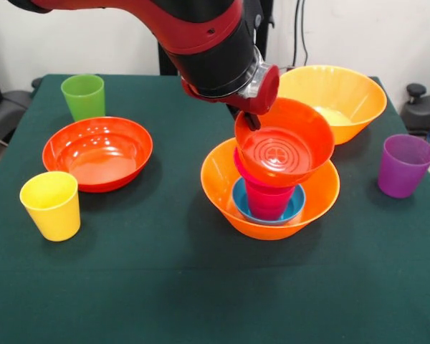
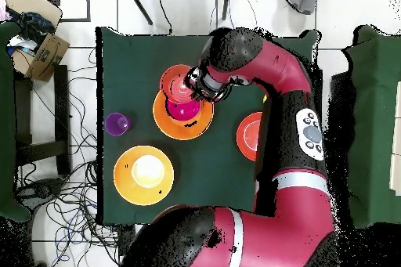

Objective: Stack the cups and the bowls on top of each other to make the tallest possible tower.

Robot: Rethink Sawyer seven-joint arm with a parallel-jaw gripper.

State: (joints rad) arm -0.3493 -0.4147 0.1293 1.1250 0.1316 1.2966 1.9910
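The yellow cup (image 1: 51,204) stands nearest, at the lower left of the front view on the green table (image 1: 165,287). Just behind it sits the wide shallow red-orange bowl (image 1: 97,153), and the green cup (image 1: 83,96) stands beyond that, near the upper left. At centre, a large orange bowl (image 1: 270,189) carries the tower (image 1: 272,183): a blue bowl (image 1: 269,204) lies inside it, with a crimson-pink cup (image 1: 266,199) standing in the blue bowl and a magenta rim showing just above the cup. Over these, a small red-orange bowl (image 1: 284,141) hangs tilted, its inside facing the camera. The gripper (image 1: 252,118) meets this bowl at its upper left rim; the jaws appear to pinch the rim, though the arm's wrist hides most of them. The second large orange bowl (image 1: 332,100) sits at the upper right, just behind the tower. The purple cup (image 1: 405,165) stands alone at the right edge, apart from both large bowls.
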